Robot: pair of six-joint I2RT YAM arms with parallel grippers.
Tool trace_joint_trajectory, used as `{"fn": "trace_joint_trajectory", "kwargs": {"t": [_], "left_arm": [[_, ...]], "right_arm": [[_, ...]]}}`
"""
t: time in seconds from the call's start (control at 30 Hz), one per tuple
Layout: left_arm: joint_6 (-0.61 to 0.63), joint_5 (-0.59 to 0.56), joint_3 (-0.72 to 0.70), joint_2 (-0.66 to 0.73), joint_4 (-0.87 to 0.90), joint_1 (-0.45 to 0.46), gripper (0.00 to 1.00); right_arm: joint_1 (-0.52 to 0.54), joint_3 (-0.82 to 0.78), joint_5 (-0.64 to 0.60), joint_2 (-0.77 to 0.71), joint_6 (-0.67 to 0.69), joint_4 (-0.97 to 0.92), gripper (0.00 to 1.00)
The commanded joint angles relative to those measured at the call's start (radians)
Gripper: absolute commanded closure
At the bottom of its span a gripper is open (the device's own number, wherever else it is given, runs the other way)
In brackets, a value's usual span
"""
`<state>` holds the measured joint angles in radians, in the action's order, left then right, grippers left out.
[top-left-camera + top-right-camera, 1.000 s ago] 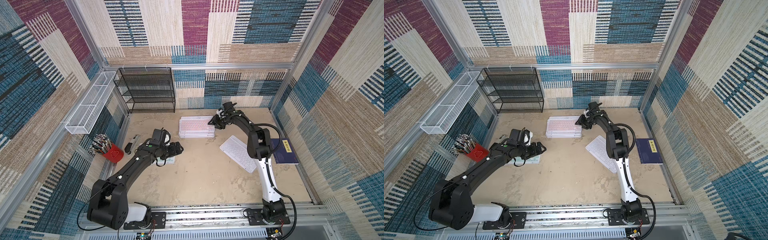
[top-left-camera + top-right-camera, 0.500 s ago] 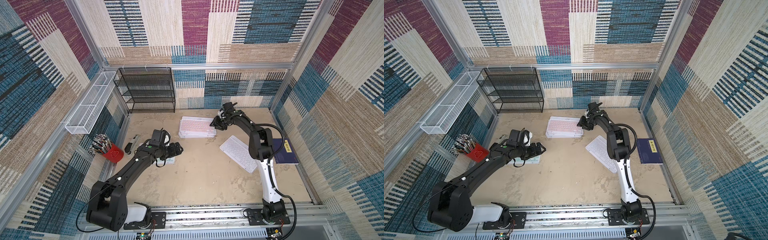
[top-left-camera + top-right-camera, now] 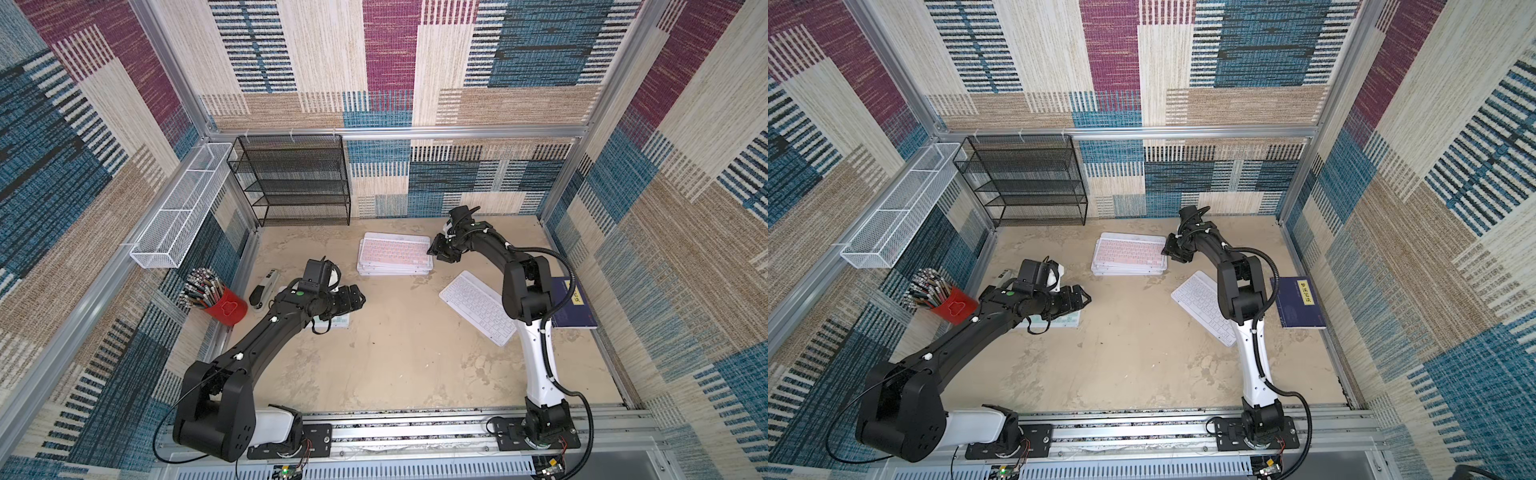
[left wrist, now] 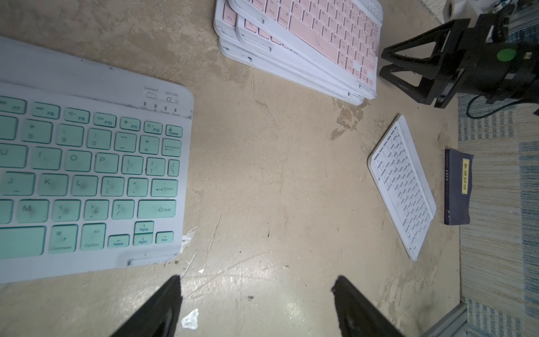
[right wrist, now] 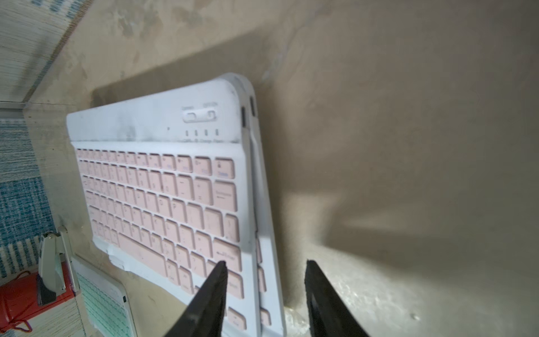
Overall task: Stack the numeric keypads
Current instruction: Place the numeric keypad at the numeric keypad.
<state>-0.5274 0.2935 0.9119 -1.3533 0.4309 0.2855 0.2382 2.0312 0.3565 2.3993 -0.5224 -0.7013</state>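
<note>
**Right end effector eased back from the stack's edge, nothing gripped**

Over the last second my right end effector (image 3: 441, 252) backed off slightly to the right from the right edge of the pink-topped stack of keypads (image 3: 394, 258), at upper centre of both top views. It was released, jaws half parted, one finger over the keys and one over bare desk (image 3: 395, 365) (squaring up, I judged, not lifting). The top keypad sat a little skewed on those beneath. My left end effector (image 3: 359, 300) had not stirred at left centre, wide open and empty just past the mint keypad (image 4: 87, 175). The mint one and the white keypad (image 3: 478, 305), at right centre just beside the book (image 3: 575, 307), were not yet stacked. Bare desk filled the lower middle, and the back wall stood near the stack.
</note>
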Motion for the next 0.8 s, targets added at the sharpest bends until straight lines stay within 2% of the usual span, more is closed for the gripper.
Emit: {"fn": "trace_joint_trajectory", "kwargs": {"t": [0.0,0.53,0.77], "left_arm": [[0.006,-0.006,0.002,0.003,0.000,-0.001,0.15],[0.001,0.003,-0.031,0.012,-0.014,0.000,0.15],[-0.006,0.007,-0.051,0.019,-0.026,0.000,0.15]], "right_arm": [[0.002,-0.010,-0.015,-0.003,-0.009,0.042,0.55],[0.018,-0.003,0.047,0.006,-0.028,0.069,0.58],[0.034,0.050,0.061,0.037,-0.030,0.048,0.61]]}}
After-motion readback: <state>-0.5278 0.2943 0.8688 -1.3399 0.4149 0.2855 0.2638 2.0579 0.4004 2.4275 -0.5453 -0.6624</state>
